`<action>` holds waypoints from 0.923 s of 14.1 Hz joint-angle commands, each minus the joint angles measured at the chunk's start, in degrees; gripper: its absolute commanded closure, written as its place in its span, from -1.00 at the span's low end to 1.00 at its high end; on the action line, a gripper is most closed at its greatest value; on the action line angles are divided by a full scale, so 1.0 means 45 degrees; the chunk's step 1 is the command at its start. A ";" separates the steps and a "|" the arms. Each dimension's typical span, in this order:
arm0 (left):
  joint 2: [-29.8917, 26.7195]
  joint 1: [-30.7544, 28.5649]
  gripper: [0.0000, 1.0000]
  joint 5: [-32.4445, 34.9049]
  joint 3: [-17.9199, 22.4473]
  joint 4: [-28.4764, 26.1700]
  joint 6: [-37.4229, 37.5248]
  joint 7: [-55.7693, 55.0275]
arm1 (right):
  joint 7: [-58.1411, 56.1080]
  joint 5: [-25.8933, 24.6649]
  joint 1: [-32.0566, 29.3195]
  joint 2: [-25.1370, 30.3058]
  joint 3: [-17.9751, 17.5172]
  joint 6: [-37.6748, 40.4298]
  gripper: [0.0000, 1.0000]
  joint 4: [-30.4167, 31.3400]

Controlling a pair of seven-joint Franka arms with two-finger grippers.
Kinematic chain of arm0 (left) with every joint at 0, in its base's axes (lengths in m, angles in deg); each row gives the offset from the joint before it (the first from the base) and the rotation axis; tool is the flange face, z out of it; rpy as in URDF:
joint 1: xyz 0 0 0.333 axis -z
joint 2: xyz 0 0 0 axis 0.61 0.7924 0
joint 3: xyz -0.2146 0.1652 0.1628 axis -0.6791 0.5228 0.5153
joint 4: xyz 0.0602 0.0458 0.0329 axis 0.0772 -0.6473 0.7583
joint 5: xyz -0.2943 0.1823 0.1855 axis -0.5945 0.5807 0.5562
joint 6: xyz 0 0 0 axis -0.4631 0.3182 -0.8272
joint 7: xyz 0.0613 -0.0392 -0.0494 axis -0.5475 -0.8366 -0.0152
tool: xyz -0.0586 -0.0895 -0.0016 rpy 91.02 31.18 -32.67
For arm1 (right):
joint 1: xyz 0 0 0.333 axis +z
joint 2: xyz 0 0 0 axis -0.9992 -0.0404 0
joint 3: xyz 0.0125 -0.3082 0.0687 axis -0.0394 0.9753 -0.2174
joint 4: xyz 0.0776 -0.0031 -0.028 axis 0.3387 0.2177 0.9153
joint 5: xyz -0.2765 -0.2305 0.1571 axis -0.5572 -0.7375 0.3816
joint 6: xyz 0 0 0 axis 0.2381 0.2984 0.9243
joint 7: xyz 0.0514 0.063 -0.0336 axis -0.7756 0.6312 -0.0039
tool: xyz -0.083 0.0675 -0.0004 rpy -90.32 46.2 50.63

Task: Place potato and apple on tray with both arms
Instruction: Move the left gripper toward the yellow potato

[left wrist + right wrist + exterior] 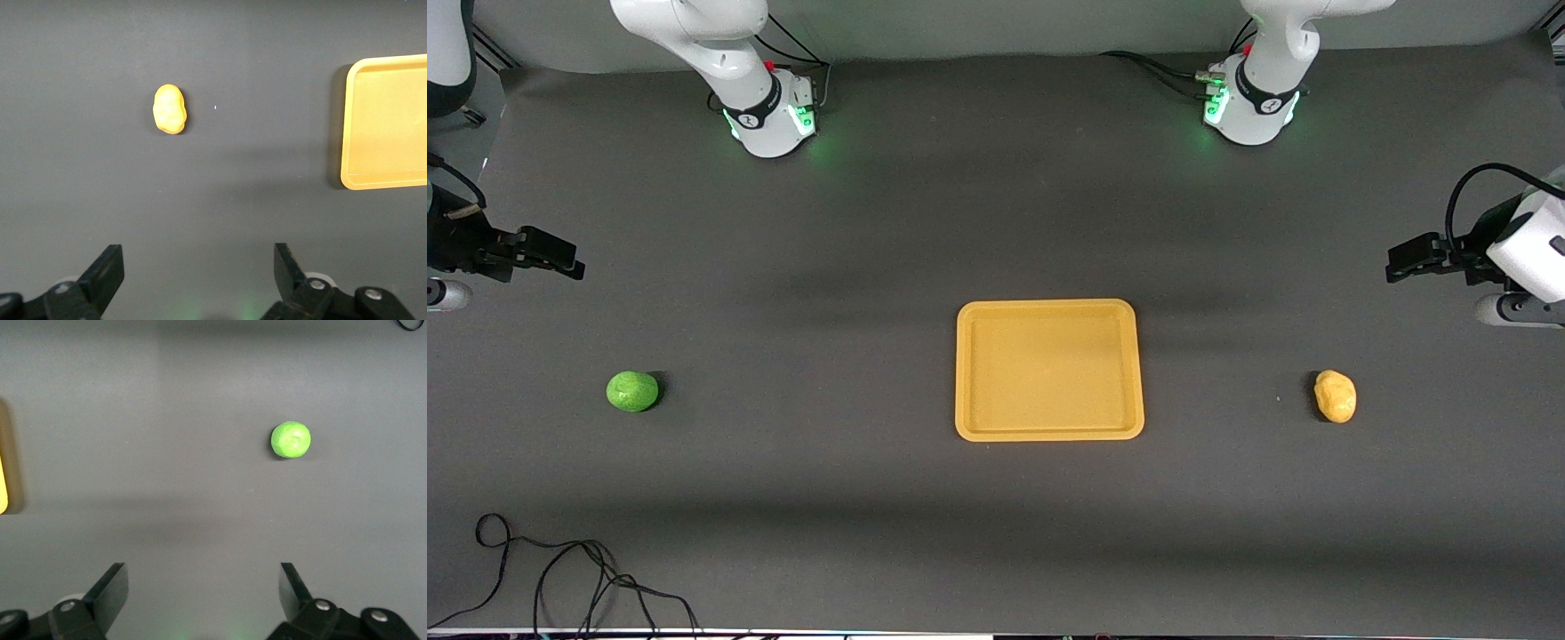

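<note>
The yellow-orange tray (1049, 369) lies empty in the middle of the table; it also shows in the left wrist view (390, 123). The green apple (632, 391) rests on the table toward the right arm's end, also in the right wrist view (290, 440). The yellow-tan potato (1335, 396) rests toward the left arm's end, also in the left wrist view (169, 109). My right gripper (560, 259) hangs open and empty in the air above the table near the apple. My left gripper (1405, 264) hangs open and empty above the table near the potato.
A black cable (560, 578) lies coiled on the table's edge nearest the front camera, toward the right arm's end. The two arm bases (769, 116) stand along the table's edge farthest from the front camera.
</note>
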 commanded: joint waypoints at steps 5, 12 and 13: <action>-0.0071 0.0011 -0.99 0.0018 0.0052 -0.0182 -0.0380 -0.0055 | 0.0143 0.0074 0.0050 -0.0119 0.0021 0.0170 -1.00 -0.0309; -0.0090 -0.0028 -0.98 0.0136 0.0072 -0.0767 -0.1884 0.0043 | 0.0221 0.0113 0.0069 -0.0100 0.0002 0.0111 -1.00 -0.0290; -0.0090 -0.0028 -0.99 0.0136 0.0072 -0.0768 -0.1826 0.0062 | 0.0221 0.0113 0.0069 -0.0100 0.0002 0.0111 -1.00 -0.0290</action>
